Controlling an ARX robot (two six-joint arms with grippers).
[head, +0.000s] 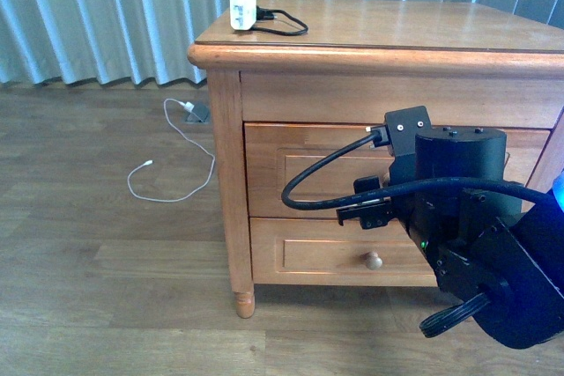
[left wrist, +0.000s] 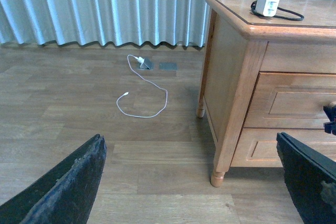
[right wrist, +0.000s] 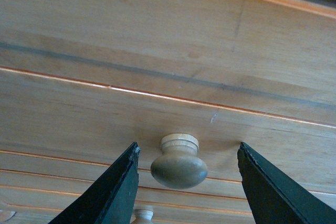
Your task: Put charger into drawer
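Plainly the drawer [head: 304, 169] must open first, so the charger [head: 243, 10] sits untouched on the nightstand's [head: 397, 28] left top corner, black cable looped beside it. The left gripper [left wrist: 189, 136] hangs aside, jaws wide and empty. The right gripper [right wrist: 189, 148] points level at the shut drawer, jaws apart either side of its round knob [right wrist: 179, 163] — not yet touching.

Looks like a home bedroom — wooden nightstand [head: 352, 85], pleated curtains [head: 88, 15], wood-plank floor [head: 88, 261].
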